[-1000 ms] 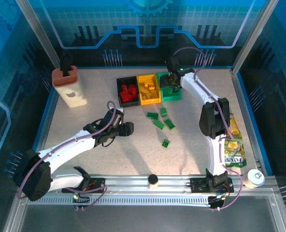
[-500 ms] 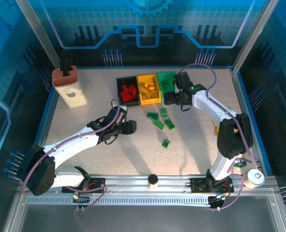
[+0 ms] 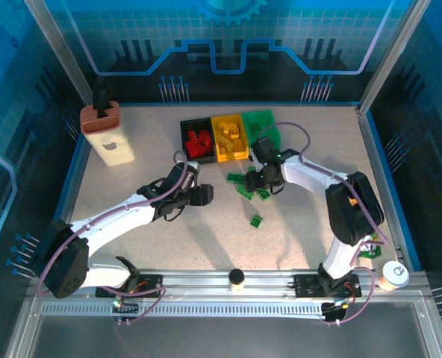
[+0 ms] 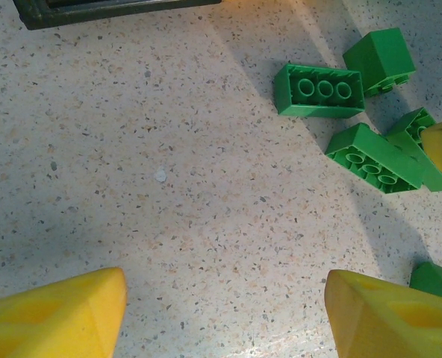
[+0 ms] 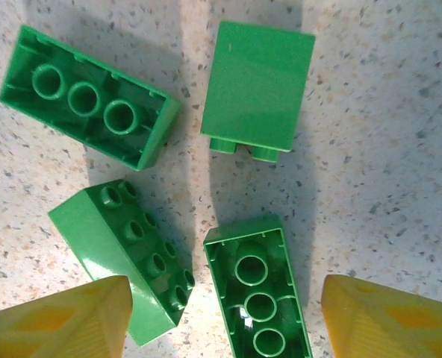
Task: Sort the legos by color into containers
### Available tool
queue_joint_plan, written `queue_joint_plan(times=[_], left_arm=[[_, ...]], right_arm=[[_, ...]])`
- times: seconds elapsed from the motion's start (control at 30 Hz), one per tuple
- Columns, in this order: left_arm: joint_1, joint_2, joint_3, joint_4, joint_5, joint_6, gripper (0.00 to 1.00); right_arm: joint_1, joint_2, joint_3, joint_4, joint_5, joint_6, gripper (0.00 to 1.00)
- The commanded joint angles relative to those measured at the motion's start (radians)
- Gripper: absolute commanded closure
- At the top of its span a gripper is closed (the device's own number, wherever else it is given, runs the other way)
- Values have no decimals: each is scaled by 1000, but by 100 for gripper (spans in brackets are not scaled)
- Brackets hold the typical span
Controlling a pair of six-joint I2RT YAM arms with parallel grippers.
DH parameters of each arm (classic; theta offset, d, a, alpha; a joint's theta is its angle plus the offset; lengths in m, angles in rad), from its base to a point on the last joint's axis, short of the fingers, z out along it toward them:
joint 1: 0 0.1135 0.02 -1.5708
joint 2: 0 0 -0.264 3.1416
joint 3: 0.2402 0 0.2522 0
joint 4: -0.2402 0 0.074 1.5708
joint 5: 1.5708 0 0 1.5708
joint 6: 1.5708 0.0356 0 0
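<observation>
Green lego brick point(image 5: 257, 294) lying hollow-side up between the right gripper's point(image 5: 225, 313) half-spread, empty fingers point(image 5: 64, 321) looks light, rigid and slick, best pinched across its long flat sides.

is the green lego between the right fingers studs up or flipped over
Flipped over: the green lego shows its hollow underside with three round tubes, not studs.

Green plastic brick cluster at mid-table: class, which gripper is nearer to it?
Right. The right gripper hangs directly over the green plastic bricks; the left gripper sits off to their left, over bare table.
</observation>
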Motion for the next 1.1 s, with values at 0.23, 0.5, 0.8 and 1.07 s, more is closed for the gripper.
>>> queue_joint_plan(times=[0.23,0.5,0.8,1.07], left_arm=[[-9,17,-8,30,11,2,29],[-9,33,-9,41,14,6,29],[-8,46,-7,48,17,6,29],[-9,45,-11,52,15,5,29]], right_arm=[[15,48,-55,9,51,32,41],[21,52,-89,18,46,56,43],[39,57,-83,10,56,63,60],[47,2,-61,-18,82,65,72]])
